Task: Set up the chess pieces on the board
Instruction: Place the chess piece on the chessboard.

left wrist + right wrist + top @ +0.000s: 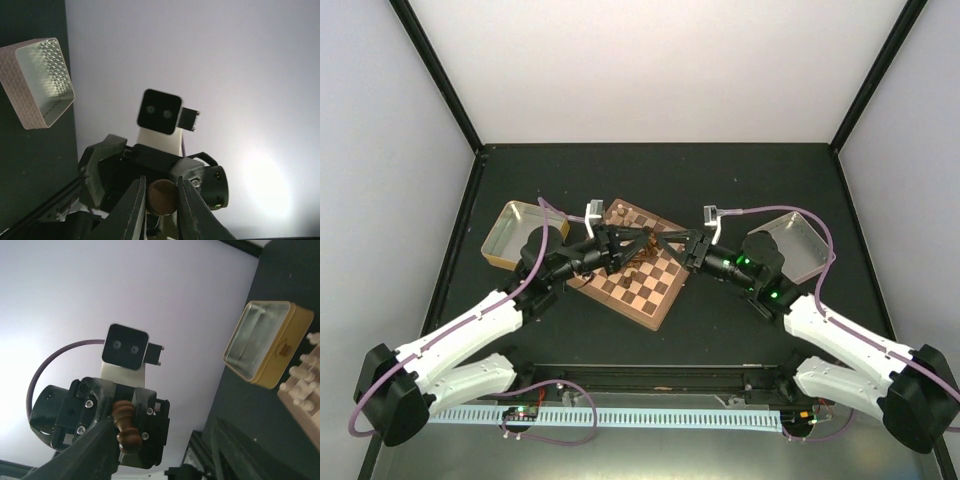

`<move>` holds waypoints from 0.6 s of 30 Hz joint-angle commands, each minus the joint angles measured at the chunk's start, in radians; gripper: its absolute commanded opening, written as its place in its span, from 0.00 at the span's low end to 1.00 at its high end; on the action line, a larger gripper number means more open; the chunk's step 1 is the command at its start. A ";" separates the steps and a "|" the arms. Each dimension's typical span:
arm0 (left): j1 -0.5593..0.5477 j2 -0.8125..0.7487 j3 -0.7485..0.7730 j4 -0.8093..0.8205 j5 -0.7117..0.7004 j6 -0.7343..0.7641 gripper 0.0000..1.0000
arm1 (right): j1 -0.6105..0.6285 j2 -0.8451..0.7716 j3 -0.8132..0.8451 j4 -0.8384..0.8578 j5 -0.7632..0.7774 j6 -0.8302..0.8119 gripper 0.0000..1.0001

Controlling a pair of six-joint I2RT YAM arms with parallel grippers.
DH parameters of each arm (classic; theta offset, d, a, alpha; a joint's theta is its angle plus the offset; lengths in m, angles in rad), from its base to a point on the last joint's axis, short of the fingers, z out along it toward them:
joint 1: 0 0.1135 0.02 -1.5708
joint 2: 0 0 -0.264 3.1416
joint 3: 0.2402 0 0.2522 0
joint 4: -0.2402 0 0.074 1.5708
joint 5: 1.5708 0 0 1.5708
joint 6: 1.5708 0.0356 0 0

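From above, the left gripper [630,247] and right gripper [685,247] are facing each other tip to tip over the small checkered wooden chessboard [655,292], too crowded there to show any grip. The left wrist view is showing the left gripper [162,194] nearly closed, its fingers pinching a dark brown wooden chess piece [162,197] that is presenting only a round face, so its length is hidden. The right wrist view is showing the chess piece [125,427] side-on, its long axis standing nearly upright, rounded head down and base up. It is held in the left gripper, appearing just beside one finger [85,455] of the right gripper [161,440], whose jaws are about half open and holding nothing. Pale cream chess pieces [305,375] are standing beyond the other finger.
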 commanded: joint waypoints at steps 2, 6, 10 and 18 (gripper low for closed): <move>0.000 0.015 0.006 0.104 -0.025 -0.108 0.06 | 0.014 0.018 0.034 0.100 -0.051 0.052 0.47; -0.001 0.018 -0.003 0.104 -0.030 -0.118 0.06 | 0.018 0.045 0.028 0.172 -0.070 0.078 0.40; -0.002 0.020 -0.010 0.113 -0.036 -0.123 0.05 | 0.025 0.068 0.024 0.221 -0.081 0.109 0.32; -0.002 0.017 -0.024 0.104 -0.038 -0.119 0.05 | 0.029 0.060 0.035 0.171 -0.056 0.080 0.08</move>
